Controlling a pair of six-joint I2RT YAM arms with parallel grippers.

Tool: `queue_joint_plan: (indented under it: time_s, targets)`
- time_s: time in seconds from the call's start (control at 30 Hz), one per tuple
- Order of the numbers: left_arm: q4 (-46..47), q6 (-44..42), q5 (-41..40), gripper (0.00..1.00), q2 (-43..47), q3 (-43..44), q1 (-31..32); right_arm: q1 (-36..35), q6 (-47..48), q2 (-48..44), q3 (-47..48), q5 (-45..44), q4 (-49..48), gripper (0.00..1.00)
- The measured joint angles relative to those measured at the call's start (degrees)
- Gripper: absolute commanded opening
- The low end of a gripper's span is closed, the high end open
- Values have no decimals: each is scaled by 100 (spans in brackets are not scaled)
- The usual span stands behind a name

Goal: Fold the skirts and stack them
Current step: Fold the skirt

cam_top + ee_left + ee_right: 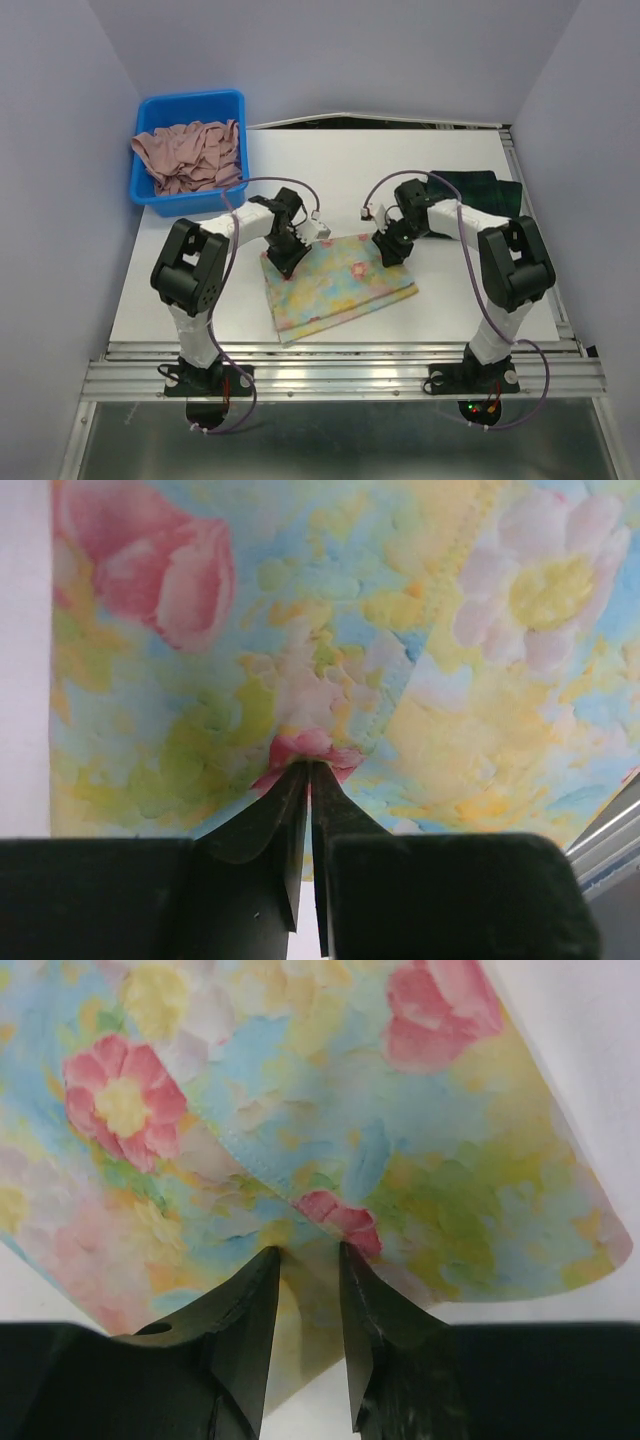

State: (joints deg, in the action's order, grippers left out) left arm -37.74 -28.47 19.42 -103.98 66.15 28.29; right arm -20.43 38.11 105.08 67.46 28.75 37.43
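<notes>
The pale yellow floral skirt point(335, 285) lies folded flat on the white table, near the front middle. My left gripper point(287, 258) is at its far left corner; in the left wrist view that gripper point(308, 764) is shut, pinching the floral cloth point(420, 680) at a pink flower. My right gripper point(390, 250) is at the skirt's far right corner. In the right wrist view its jaws point(308, 1250) stand a little apart with nothing caught between them. The dark plaid skirt point(485, 192) lies at the back right, behind my right arm.
A blue plastic bin point(190, 204) stands at the back left and holds crumpled pink cloth point(190, 158). The table's metal rail point(340, 355) runs along the near edge. Grey walls close in both sides.
</notes>
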Motion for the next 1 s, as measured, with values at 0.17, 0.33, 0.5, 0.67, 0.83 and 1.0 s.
queue_joint_plan:
  time_s: [0.17, 0.33, 0.5, 0.67, 0.83, 1.0]
  targets:
    - [-317, 11, -319, 23, -1113, 1668, -118, -280, -166, -780, -988, -7, -151, 38]
    - [-101, -15, -459, 36, -2439, 3880, -232, -1147, -708, -1196, -1449, 332, -136, 46]
    - [-52, 79, -195, 40, -2533, 4579, -420, -1792, -1464, -1401, -1335, 1126, -103, 48]
    - [612, 538, 234, 39, -675, 2732, -949, -1569, -1867, -1480, -529, 1182, -223, 46]
    - [1217, 1233, 337, 14, 1381, 887, -1408, -1104, -2031, -1368, -133, 874, -555, 40]
    - [1733, 1808, 820, 0, 1604, -85, -1456, -1003, -2306, -560, 74, 562, -927, 35]
